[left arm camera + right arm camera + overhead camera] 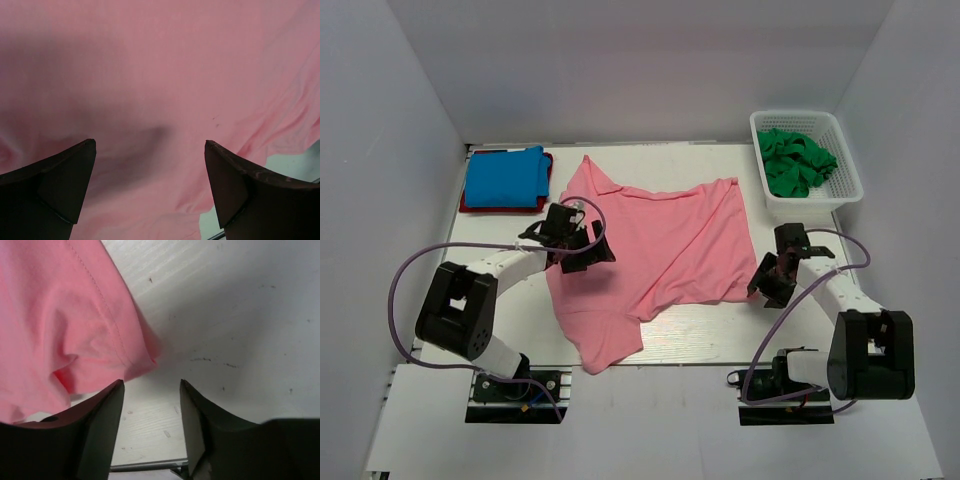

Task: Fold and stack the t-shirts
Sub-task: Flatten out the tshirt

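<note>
The salmon pink t-shirt (665, 245) lies spread and rumpled across the middle of the table. My left gripper (588, 252) is open above its left side, and pink cloth (160, 90) fills the left wrist view between the empty fingers. My right gripper (772, 278) is open and empty just off the shirt's right edge; its hem corner (145, 352) lies beside the left finger. A folded bright blue t-shirt (504, 176) rests on a folded red one (548, 170) at the back left. Dark green t-shirts (796, 162) are heaped in the basket.
The white lattice basket (850, 170) stands at the back right corner. White walls close in the table on the left, back and right. Bare white table (240, 315) shows to the right of the pink shirt. Cables loop beside both arms.
</note>
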Controlling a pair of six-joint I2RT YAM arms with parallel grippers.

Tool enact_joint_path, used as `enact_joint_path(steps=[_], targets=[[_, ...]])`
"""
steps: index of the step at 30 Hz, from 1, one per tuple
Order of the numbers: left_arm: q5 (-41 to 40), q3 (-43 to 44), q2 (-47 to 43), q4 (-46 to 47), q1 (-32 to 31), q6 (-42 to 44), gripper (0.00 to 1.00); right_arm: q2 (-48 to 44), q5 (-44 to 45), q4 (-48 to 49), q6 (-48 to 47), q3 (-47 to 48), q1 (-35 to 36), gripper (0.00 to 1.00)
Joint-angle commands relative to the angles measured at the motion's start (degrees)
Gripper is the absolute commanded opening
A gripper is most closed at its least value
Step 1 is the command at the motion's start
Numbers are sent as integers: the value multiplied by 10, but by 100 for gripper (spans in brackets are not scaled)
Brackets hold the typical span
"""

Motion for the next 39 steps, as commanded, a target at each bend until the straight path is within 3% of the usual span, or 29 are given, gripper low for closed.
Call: enact_joint_path(steps=[1,3,7,8,13,19,28,32,36,38,39], targets=[[5,-17,-12,12,-2,-15,99,17,-11,63,6,-11,-1,53],[-9,-33,-12,12,-2,-15,99,28,-8,70,2,-12,-1,50],[-29,-53,-5,12,-2,-20,99,39,15,75,0,-7,-1,5],[-38,-53,1,12,-2,-20,99,38,18,59,-3,2,-1,0],[-68,-75,25,12,4,-47,99,-16,57,-25,-8,40,-1,0],[-117,-62,43,-13,5,-47,99,-40,134,-205,-12,131,-16,0],[-156,-62,49,-60,10,-47,99,-19,208,-238,34,53,-25,0],[-138,-56,49,-60,10,-47,99,-11,165,-202,5,75,-26,1],[-119,-22,44,-75,-2,-26,99,-42,48,-137,-51,92,-25,20],[-94,3,44,-81,-2,-16,99,-47,-1,-95,-52,89,-26,37],[-94,13,38,-87,-2,-8,99,-45,-11,-86,-44,85,-26,50]])
